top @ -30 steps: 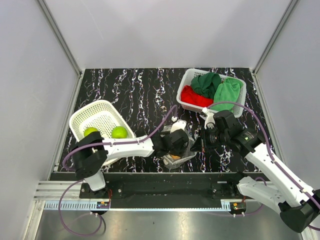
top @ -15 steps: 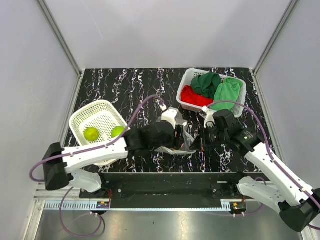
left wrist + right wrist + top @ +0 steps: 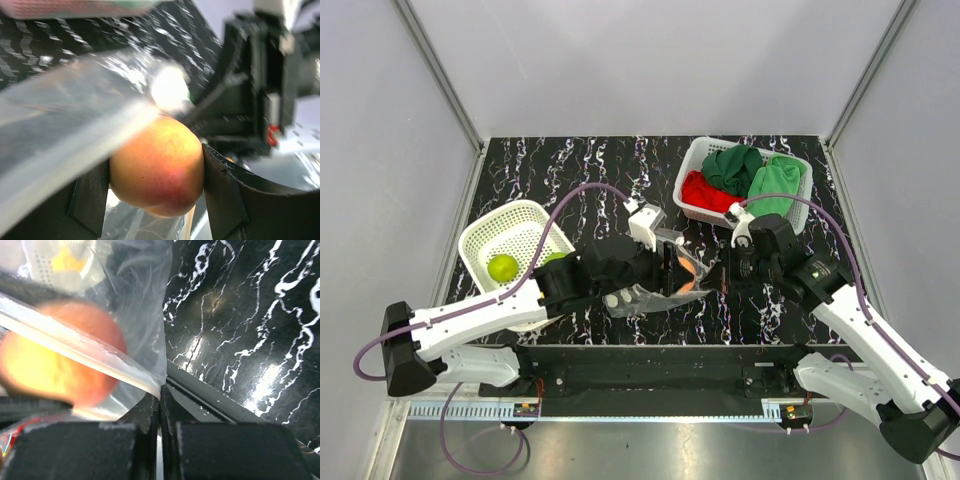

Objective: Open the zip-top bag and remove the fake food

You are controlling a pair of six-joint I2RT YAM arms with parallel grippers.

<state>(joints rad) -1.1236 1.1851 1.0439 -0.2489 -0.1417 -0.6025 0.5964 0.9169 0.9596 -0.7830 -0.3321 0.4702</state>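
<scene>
Two sets of fingers meet over the near middle of the counter (image 3: 570, 170). The left fingers (image 3: 90, 200) clamp the peach (image 3: 157, 162) from both sides, right against the zip strip of the zip-top bag (image 3: 135, 300); whether it is clear of the mouth is hard to tell. The right fingers (image 3: 100, 450) are pinched together on the bag's edge. Further left, two green apples (image 3: 502, 268) lie in a white basket (image 3: 510, 212). At the back, another basket (image 3: 692, 160) holds a red cloth (image 3: 705, 192) and green cloths (image 3: 735, 165).

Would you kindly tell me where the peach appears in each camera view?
Top external: peach just right of centre.
Left wrist: peach at lower centre, held in the left gripper.
Right wrist: peach at left, blurred, behind plastic.
Shared landmark: the zip-top bag.
</scene>
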